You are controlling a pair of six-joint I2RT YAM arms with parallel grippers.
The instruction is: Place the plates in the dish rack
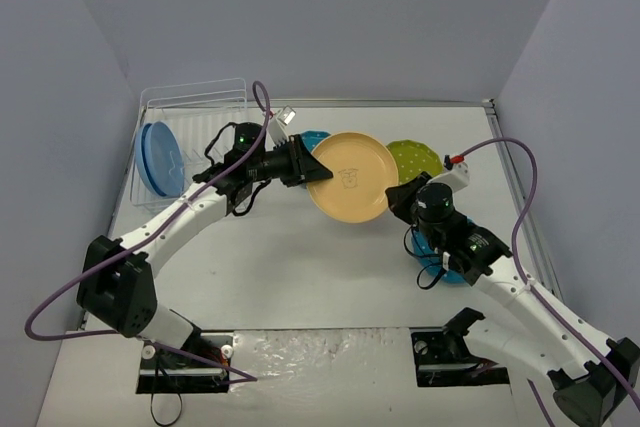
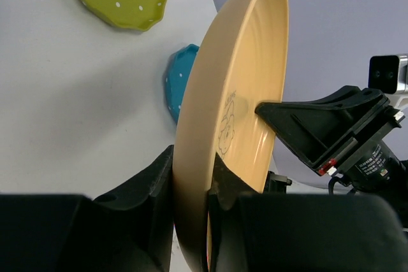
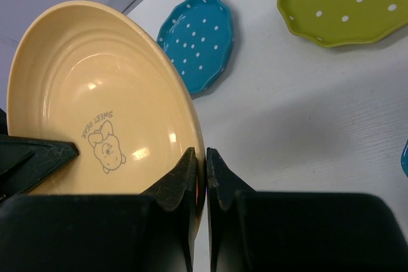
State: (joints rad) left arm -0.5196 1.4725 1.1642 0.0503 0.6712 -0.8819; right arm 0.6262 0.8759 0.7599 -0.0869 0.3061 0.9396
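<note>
The orange-yellow plate (image 1: 350, 177) is held above the table, tilted, between both arms. My left gripper (image 1: 305, 165) is shut on its left rim, seen close in the left wrist view (image 2: 191, 170). My right gripper (image 1: 396, 197) is shut on its right rim (image 3: 204, 157). The plate has a bear drawing inside (image 3: 102, 138). Two light blue plates (image 1: 160, 159) stand upright in the white wire dish rack (image 1: 200, 107) at the back left. A lime green dotted plate (image 1: 415, 159) and a teal dotted plate (image 1: 316, 137) lie on the table behind.
A second teal plate (image 1: 448, 259) lies partly hidden under my right arm. The lime plate (image 3: 344, 1) and teal plate (image 3: 197, 39) lie flat just beyond the held plate. Grey walls close in the table on three sides.
</note>
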